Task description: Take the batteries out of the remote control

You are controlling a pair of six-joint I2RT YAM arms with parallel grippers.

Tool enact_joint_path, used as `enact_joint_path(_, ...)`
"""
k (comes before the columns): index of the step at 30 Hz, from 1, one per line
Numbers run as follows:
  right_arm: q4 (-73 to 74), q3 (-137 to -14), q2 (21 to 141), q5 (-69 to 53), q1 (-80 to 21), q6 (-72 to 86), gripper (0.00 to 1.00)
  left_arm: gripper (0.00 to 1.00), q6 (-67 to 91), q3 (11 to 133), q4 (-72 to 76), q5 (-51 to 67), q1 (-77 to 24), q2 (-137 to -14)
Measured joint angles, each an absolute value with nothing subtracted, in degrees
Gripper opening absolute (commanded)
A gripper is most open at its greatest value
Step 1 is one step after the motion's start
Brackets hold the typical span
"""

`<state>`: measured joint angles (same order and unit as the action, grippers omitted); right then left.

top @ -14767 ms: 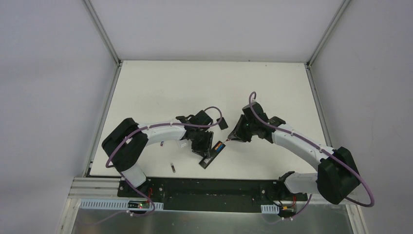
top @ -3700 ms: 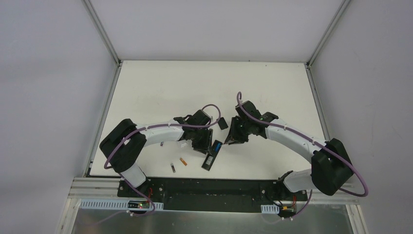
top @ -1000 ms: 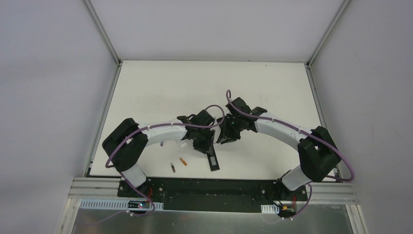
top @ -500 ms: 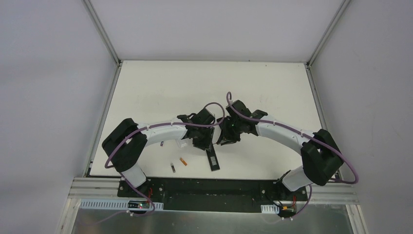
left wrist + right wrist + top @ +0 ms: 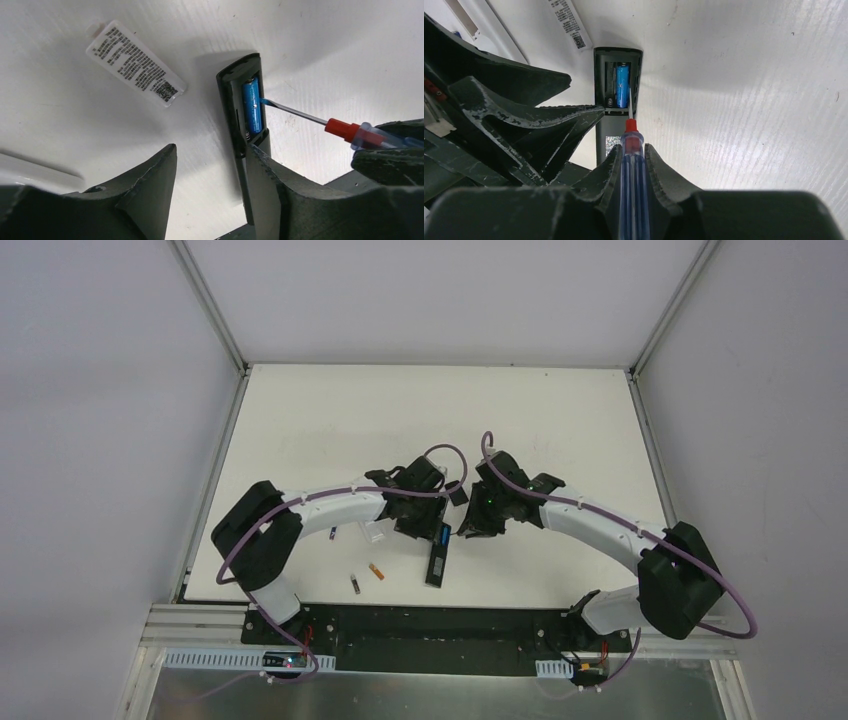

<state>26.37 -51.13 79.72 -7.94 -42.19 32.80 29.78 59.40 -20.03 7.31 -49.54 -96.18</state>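
right gripper clamped on the screwdriver, tip against the blue battery in the remote open bay to lever it out — left gripper half open beside the remote, one fingertip at its edge, likely steadying it — orange battery loose near-left.

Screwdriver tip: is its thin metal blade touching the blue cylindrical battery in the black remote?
Touching. Left wrist view: the tip of the blue-handled screwdriver rests against the blue cylindrical battery, no gap showing.
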Motion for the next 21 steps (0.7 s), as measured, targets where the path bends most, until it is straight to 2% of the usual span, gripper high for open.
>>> enact_joint_path(8, 26.20, -50.87, 79.48, -8.19, -42.09, 33.06, 0.00, 0.63, 30.61, 54.57, -20.75, 6.79, -50.00, -89.73)
enact_joint_path(13, 26.15, -50.87, 79.50, -8.23, -42.09, 33.06, 0.00, 0.63, 31.40, 52.53, -20.47, 7.92, -51.83, -85.80)
enact_joint_path(21, 26.06, -50.87, 79.50, -8.34, -42.09, 33.04, 0.00, 0.62, 35.51, 50.04, -17.85, 9.98, -53.56, -88.12)
